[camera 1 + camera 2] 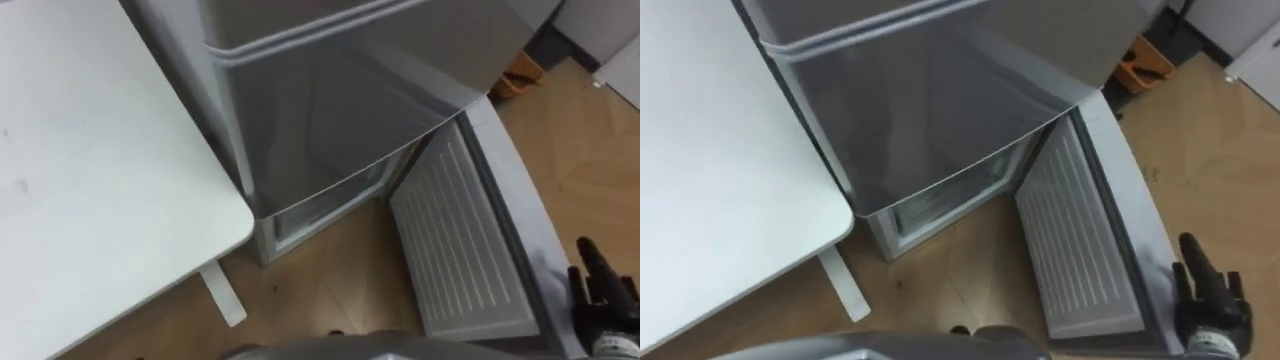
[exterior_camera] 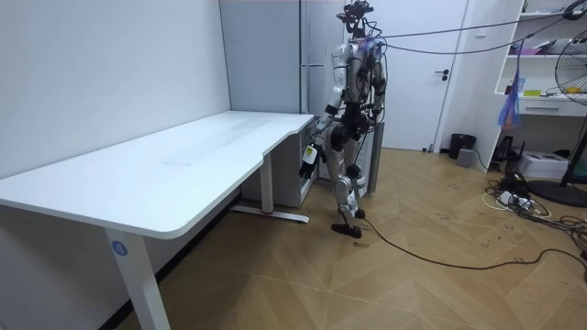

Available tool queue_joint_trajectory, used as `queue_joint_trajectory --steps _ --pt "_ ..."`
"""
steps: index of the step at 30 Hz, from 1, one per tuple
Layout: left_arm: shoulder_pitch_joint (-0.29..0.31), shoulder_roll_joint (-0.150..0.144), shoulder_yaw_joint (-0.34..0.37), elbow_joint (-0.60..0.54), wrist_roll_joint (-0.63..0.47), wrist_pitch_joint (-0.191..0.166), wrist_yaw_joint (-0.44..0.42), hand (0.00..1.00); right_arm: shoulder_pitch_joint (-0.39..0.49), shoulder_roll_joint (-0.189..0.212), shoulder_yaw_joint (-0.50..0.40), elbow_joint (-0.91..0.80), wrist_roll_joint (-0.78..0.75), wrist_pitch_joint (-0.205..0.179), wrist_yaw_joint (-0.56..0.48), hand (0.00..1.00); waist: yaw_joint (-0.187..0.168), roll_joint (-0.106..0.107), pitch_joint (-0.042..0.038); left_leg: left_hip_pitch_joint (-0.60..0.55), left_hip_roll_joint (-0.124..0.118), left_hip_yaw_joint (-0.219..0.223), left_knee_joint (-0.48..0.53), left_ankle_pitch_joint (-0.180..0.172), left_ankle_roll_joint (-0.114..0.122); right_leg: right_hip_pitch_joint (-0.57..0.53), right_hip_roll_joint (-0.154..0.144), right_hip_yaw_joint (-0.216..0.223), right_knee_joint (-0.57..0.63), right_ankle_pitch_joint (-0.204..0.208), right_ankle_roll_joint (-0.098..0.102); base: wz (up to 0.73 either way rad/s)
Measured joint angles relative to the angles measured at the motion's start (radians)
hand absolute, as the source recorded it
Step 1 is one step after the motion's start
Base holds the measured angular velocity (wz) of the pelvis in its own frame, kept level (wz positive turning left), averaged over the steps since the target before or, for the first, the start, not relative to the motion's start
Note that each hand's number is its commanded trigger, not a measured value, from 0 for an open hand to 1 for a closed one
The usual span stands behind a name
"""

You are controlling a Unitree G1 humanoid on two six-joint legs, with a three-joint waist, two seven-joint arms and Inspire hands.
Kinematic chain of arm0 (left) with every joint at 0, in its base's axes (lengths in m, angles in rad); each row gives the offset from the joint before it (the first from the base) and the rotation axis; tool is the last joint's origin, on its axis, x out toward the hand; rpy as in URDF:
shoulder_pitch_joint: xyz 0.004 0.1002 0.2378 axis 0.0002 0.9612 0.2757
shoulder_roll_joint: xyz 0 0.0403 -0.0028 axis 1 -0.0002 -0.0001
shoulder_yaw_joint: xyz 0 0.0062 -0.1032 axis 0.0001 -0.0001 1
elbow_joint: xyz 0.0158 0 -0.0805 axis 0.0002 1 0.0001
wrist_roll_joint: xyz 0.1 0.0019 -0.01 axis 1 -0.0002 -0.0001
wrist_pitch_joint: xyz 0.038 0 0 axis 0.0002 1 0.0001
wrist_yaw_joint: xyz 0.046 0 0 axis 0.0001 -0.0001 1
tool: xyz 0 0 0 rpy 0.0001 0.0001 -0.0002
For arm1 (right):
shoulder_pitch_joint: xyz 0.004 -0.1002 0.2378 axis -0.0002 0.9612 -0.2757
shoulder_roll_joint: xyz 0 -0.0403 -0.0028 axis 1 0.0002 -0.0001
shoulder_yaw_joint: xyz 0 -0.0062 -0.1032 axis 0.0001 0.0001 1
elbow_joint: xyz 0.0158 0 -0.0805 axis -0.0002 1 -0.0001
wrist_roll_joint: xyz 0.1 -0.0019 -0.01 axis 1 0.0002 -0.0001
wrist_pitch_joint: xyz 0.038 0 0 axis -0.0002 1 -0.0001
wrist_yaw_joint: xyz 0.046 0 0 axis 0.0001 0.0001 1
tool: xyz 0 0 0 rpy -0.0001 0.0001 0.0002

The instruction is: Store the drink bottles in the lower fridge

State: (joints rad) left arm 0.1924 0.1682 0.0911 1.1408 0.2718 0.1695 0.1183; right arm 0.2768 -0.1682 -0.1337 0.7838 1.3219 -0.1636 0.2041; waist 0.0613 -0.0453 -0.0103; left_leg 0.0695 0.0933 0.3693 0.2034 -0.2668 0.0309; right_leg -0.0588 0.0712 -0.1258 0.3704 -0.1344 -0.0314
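Before the grey fridge (image 1: 350,90) I am standing on the wooden floor (image 1: 330,280), with the long white bench (image 1: 90,150) lying along my left side, its rounded corner reaching close to the fridge's front. The upper door is sitting closed. Below it the lower fridge (image 1: 320,205) is standing open, and a strip of its pale interior is showing under the upper door's edge. Its door (image 1: 455,240) is hanging swung out to my right, turning its ribbed white inner face up toward me. My right hand (image 1: 600,290) is hovering just beyond that door's outer edge, its dark fingers stretching out straight and gripping nothing. My left hand (image 2: 310,156) is hanging low beside the bench's end; whether it is holding anything I cannot tell. Where the drinks are I cannot tell. A round blue sticker (image 2: 117,246) is sitting on the near bench leg, its print too small to read.
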Motion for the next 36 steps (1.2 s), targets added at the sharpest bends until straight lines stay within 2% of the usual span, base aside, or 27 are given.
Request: queue_joint_trajectory --steps 1,2,3,5,6,7,8,9,11,12,13,15,18,21,28,32,33,36 --pt "-0.007 -0.006 -0.014 -0.004 -0.006 0.009 0.004 0.00 -0.004 0.006 0.033 -0.017 0.006 -0.002 0.008 0.00 0.019 0.000 0.0000 -0.002 0.001 0.016 0.000 0.002 -0.001 0.021 -0.003 -0.008 0.011 -0.015 0.011 -0.74" --pt "-0.019 -0.016 -0.034 -0.005 -0.008 0.034 0.005 0.00 -0.023 0.014 0.091 -0.043 0.022 -0.012 0.019 0.00 0.039 -0.002 0.0002 -0.012 -0.002 0.034 0.004 0.006 -0.001 0.062 -0.019 -0.014 -0.011 -0.031 0.025 -0.69" --pt "-0.027 -0.024 -0.057 -0.008 -0.005 0.061 0.005 0.00 -0.034 0.017 0.148 -0.072 0.037 -0.014 0.030 0.00 0.050 -0.003 0.0000 -0.033 -0.003 0.039 0.021 0.006 -0.001 0.093 -0.024 -0.014 -0.066 -0.034 0.026 -0.52" --pt "-0.044 -0.026 -0.096 -0.018 -0.006 0.079 0.011 0.00 -0.055 0.028 0.244 -0.121 0.101 -0.011 0.033 0.00 0.060 -0.009 0.0007 -0.062 -0.009 0.039 0.051 0.006 0.000 0.107 -0.029 -0.016 -0.148 -0.032 0.020 -0.26" --pt "-0.058 -0.035 -0.107 -0.017 -0.005 0.084 0.030 0.00 -0.074 0.053 0.286 -0.131 0.142 -0.009 0.029 0.00 0.082 -0.009 0.0004 -0.075 -0.018 0.034 0.065 0.007 0.000 0.100 -0.034 -0.010 -0.175 -0.039 0.005 -0.40" --pt "-0.062 -0.041 -0.109 -0.017 -0.006 0.084 0.040 0.00 -0.089 0.066 0.308 -0.132 0.154 -0.008 0.029 0.00 0.088 -0.008 0.0010 -0.083 -0.023 0.027 0.073 0.006 0.000 0.093 -0.036 -0.010 -0.181 -0.043 -0.004 -0.63" --pt "-0.066 -0.050 -0.117 -0.017 -0.006 0.085 0.050 0.00 -0.133 0.078 0.356 -0.113 0.168 0.013 0.031 0.00 0.093 0.002 0.0031 -0.102 -0.035 -0.024 0.089 0.006 0.000 0.088 -0.036 -0.013 -0.187 -0.047 -0.031 -0.57" --pt "-0.068 -0.058 -0.129 -0.017 -0.006 0.084 0.051 0.00 -0.172 0.092 0.410 -0.088 0.169 0.050 0.025 0.00 0.093 0.017 0.0035 -0.126 -0.042 -0.097 0.107 0.008 0.002 0.079 -0.032 -0.016 -0.183 -0.043 -0.043 -0.34" --pt "-0.086 -0.065 -0.153 -0.021 -0.004 0.069 0.052 0.00 -0.183 0.098 0.483 -0.078 0.163 0.109 0.015 0.00 0.085 0.032 0.0064 -0.152 -0.055 -0.169 0.118 0.022 0.002 0.072 -0.033 -0.041 -0.183 -0.042 -0.048 0.32" --pt "-0.088 -0.070 -0.171 -0.026 -0.002 0.058 0.055 0.00 -0.192 0.099 0.535 -0.076 0.151 0.149 0.008 0.00 0.091 0.041 0.0078 -0.161 -0.058 -0.180 0.120 0.031 0.001 0.061 -0.033 -0.042 -0.179 -0.048 -0.050 0.43" --pt "-0.088 -0.073 -0.176 -0.029 -0.003 0.056 0.055 0.00 -0.197 0.098 0.557 -0.076 0.148 0.164 0.005 0.00 0.095 0.043 0.0095 -0.165 -0.059 -0.184 0.121 0.036 0.001 0.058 -0.033 -0.042 -0.177 -0.049 -0.050 0.21" --pt "-0.086 -0.077 -0.207 -0.031 -0.004 0.054 0.055 0.00 -0.227 0.095 0.613 -0.076 0.147 0.197 -0.005 0.00 0.120 0.054 0.0178 -0.175 -0.064 -0.201 0.119 0.048 0.001 0.045 -0.037 -0.054 -0.164 -0.052 -0.051 0.18" --pt "-0.062 -0.078 -0.213 -0.030 -0.003 0.052 0.049 0.00 -0.246 0.092 0.624 -0.077 0.148 0.213 -0.005 0.00 0.139 0.054 0.0197 -0.182 -0.074 -0.232 0.112 0.063 0.001 0.035 -0.044 -0.082 -0.164 -0.053 -0.052 0.30" --pt "-0.037 -0.080 -0.213 -0.030 -0.004 0.064 0.038 0.00 -0.251 0.086 0.627 -0.077 0.148 0.229 -0.008 0.00 0.140 0.055 0.0200 -0.182 -0.083 -0.246 0.106 0.071 0.004 0.038 -0.052 -0.104 -0.164 -0.056 -0.053 0.23" --pt "-0.022 -0.081 -0.213 -0.063 -0.005 0.064 0.026 0.00 -0.255 0.078 0.640 -0.078 0.145 0.230 -0.020 0.00 0.134 0.050 0.0230 -0.180 -0.093 -0.270 0.100 0.072 0.004 0.062 -0.063 -0.154 -0.174 -0.061 -0.053 0.14" --pt "-0.015 -0.081 -0.213 -0.084 -0.008 0.062 0.025 0.00 -0.250 0.064 0.640 -0.037 0.132 0.232 -0.020 0.00 0.116 0.033 0.0229 -0.179 -0.103 -0.293 0.104 0.072 0.004 0.085 -0.067 -0.187 -0.188 -0.067 -0.049 0.28" --pt "0.003 -0.080 -0.213 -0.105 -0.006 0.062 0.025 0.00 -0.250 0.062 0.633 -0.015 0.120 0.235 -0.019 0.00 0.106 0.027 0.0250 -0.182 -0.107 -0.297 0.107 0.072 0.004 0.092 -0.071 -0.200 -0.190 -0.071 -0.047 0.32" --pt "0.041 -0.081 -0.198 -0.140 -0.004 0.058 0.025 0.00 -0.245 0.062 0.574 0.057 0.066 0.257 -0.020 0.00 0.085 0.009 0.0236 -0.180 -0.113 -0.292 0.105 0.071 0.004 0.103 -0.078 -0.225 -0.197 -0.082 -0.041 0.34"
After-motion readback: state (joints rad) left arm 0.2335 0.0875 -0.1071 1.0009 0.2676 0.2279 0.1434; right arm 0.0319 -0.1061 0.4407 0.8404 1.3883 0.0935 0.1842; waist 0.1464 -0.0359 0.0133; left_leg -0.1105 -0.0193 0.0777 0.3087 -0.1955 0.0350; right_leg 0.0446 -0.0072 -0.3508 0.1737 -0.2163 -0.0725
